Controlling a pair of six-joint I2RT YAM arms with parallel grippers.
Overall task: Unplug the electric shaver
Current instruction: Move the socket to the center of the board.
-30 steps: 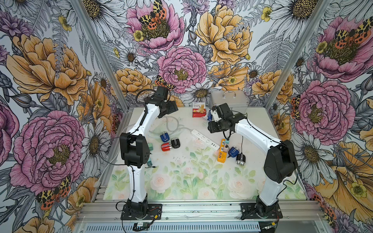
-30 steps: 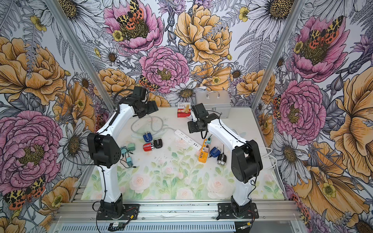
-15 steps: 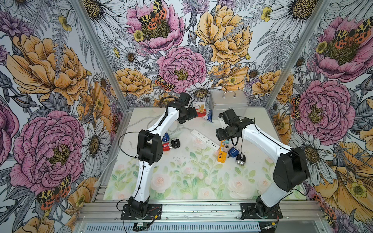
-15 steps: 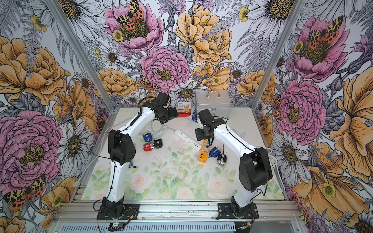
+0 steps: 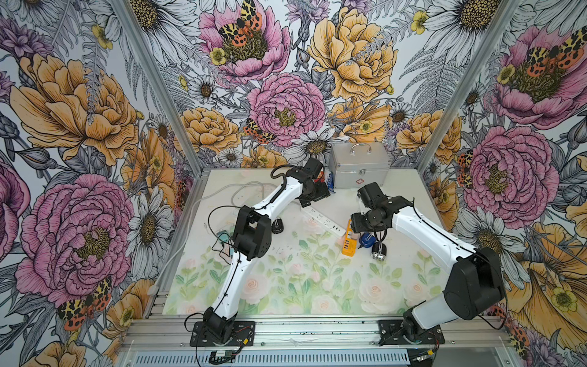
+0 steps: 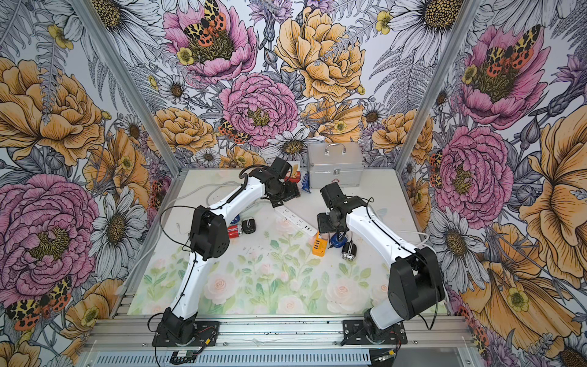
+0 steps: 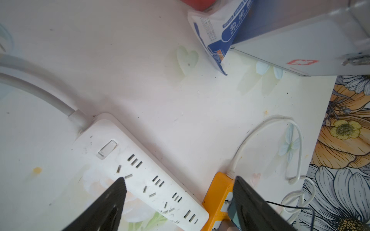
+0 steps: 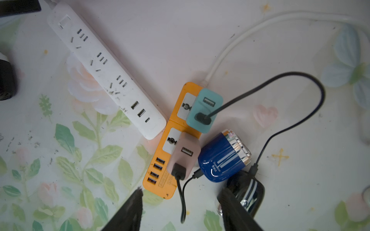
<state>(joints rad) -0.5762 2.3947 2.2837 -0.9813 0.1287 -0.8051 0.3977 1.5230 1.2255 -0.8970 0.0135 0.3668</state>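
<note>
The right gripper (image 8: 180, 193) hangs with its jaws spread and nothing between them, well above the near end of the orange plastic power strip (image 8: 189, 87). It sits right of the table's middle. One finger overlaps the glossy black shaver (image 8: 250, 192) in the wrist view; it does not touch it.

Two adapters sit in the strip: a teal square USB adapter (image 8: 204, 111) at the far socket and a pale pink one (image 8: 184, 156) nearer. A black cable is seated in each. The pink one's cable appears to curl round into the round blue shaver with a chrome head (image 8: 220, 160), which lies against the strip's right side. The teal one's long loop runs toward the black shaver.

Further left and farther back, the left gripper (image 7: 179, 179) is also spread and empty, over the long white power strip (image 7: 140, 180). All of its visible sockets are bare.

So nothing is unplugged yet. By my reading the work has reached only the approach; gripping a plug or adapter and pulling it free remain.
</note>
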